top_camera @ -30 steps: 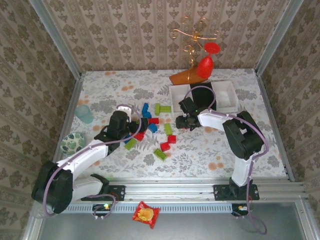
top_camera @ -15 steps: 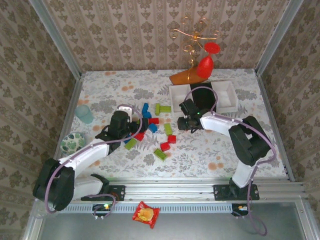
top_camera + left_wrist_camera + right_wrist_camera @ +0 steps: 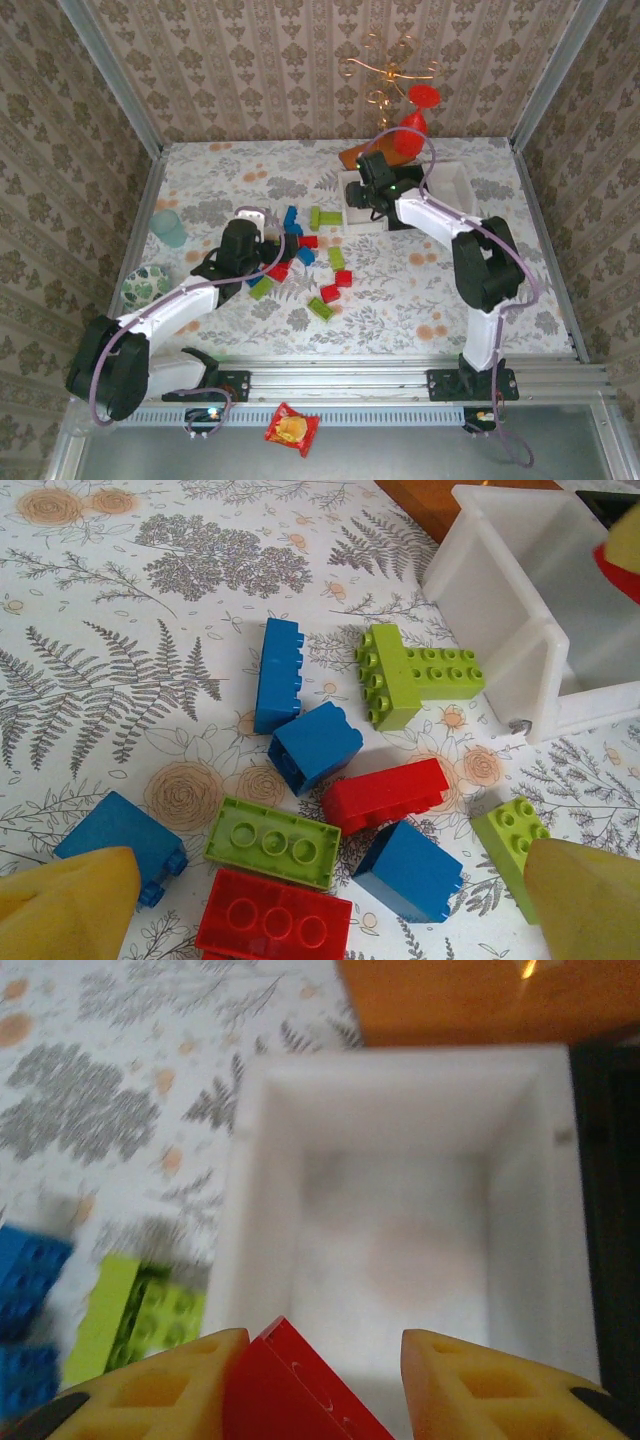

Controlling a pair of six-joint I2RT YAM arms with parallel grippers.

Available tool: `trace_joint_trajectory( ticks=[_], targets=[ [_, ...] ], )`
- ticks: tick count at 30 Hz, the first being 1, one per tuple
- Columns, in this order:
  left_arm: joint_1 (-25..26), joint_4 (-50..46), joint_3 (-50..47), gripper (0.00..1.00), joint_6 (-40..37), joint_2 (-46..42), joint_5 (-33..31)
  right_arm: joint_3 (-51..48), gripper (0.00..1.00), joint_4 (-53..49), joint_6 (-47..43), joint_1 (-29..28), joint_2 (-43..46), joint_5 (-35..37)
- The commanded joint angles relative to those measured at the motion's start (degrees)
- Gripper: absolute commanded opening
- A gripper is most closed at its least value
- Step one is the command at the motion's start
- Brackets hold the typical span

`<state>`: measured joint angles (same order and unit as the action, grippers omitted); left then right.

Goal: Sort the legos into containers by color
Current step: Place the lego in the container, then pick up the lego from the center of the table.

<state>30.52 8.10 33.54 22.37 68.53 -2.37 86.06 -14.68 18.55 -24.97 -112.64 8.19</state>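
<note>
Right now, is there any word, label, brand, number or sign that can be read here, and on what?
No text is legible.
Crinkled red snack packet in front of the arm bases: printing too small to read.
Studs of the flat lime green plastic brick: no lettering can be made out.

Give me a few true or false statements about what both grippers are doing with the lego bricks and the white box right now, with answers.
1. The right gripper grips a red plastic lego brick. True.
2. The square white container beneath it has bricks inside. False: its visible floor is bare.
3. The left gripper is shut on a blue brick. False: it is open above the loose lego bricks, holding nothing.
4. A lime green T-shaped lego piece lies close to that container's wall. True.
</note>
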Motion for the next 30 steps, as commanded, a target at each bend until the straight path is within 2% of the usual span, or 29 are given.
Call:
trace_joint_trajectory(
  ticks=[1,4,6,9,13,15,17,19,21,27,30],
  targets=[
    [0.5,-0.78,1.27,1.0,0.38,-1.76,-0.22,5.23,0.53,-1.91,-1.14,0.79,-4.66,1.57],
    [0.5,-1.88,1.13,1.0,-0.02,-2.7,-0.57,6.48,0.62,-1.83,-2.16,0.72,-3.71,1.21],
    [0.5,-2.36,0.6,1.0,-0.36,-3.28,-1.11,3.94,0.65,-0.85,-3.21,-0.06,-0.54,0.41],
    [0.34,-3.09,-0.78,1.0,-0.74,-4.05,-1.23,-5.52,0.68,0.83,-4.11,-3.19,7.31,0.19],
    [0.33,-6.54,-1.6,1.0,-1.01,-5.12,0.32,-21.64,0.73,0.99,-1.9,-10.14,18.79,0.8],
    [0.28,-6.73,-2.26,1.0,-1.35,-5.66,3.04,-27.61,0.75,0.24,-0.69,-13.06,22.64,0.7],
    [0.32,-7.04,-2.6,1.0,-2.99,-6.29,9.42,-31.43,0.76,-1.14,0.31,-15.55,25.42,0.93],
    [0.41,-7.22,-3.14,1.0,-3.55,-6.94,15.35,-33.59,0.77,-1.8,1.61,-16.84,26.49,0.26],
    [0.34,-7.22,-4.01,1.0,-3.52,-7.74,18.66,-34.28,0.81,-1.72,3.85,-17.78,26.06,0.27],
    [0.33,-7.93,-5.94,1.0,-3.77,-10.42,16.85,-30.66,0.82,-0.54,10.45,-19.68,17.74,1.04],
    [0.33,-7.81,-5.77,1.0,-3.65,-10.2,17.9,-29.22,0.81,0.05,11.61,-19.74,14.76,0.86]
  ],
)
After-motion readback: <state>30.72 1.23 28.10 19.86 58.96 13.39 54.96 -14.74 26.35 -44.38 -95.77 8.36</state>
